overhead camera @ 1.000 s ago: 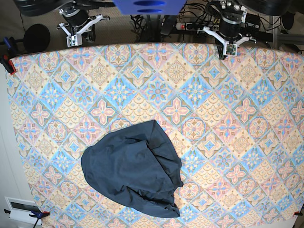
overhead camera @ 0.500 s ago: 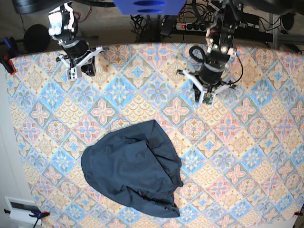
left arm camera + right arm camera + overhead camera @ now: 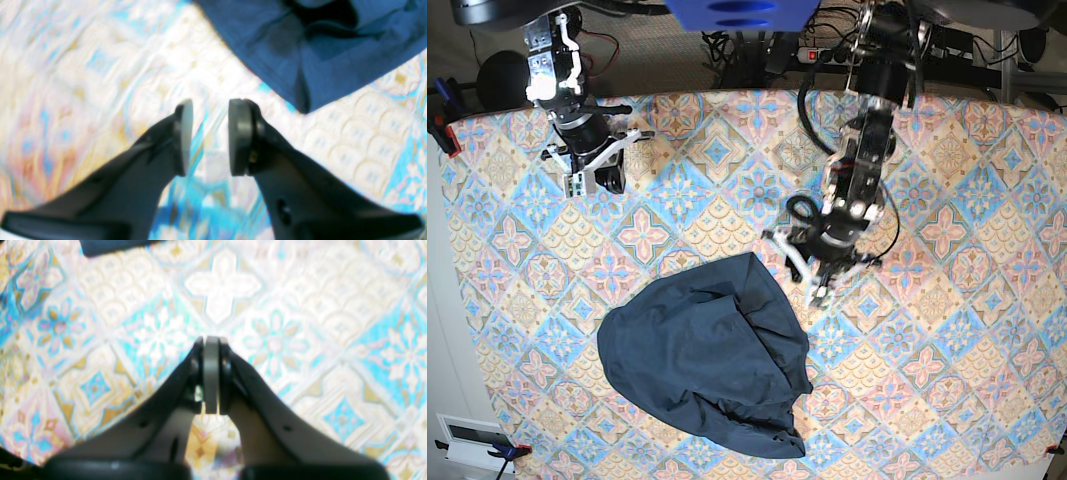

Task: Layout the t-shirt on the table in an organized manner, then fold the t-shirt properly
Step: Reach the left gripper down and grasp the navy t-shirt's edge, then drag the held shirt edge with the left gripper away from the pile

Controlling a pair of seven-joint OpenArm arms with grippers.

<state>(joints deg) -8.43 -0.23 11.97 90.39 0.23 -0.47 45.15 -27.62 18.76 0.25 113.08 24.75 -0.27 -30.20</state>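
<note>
Reaching: left gripper [image 3: 819, 285] has swung down from the far edge to just beside the shirt's [image 3: 702, 355] upper corner; first grab looks near.
Left fingers [image 3: 184, 136]: now parted, holding nothing, above the table [image 3: 967, 330].
Right gripper [image 3: 210, 350]: pressed shut, empty, well apart from the shirt.
Shirt: crumpled heap, near edge of table.
</note>
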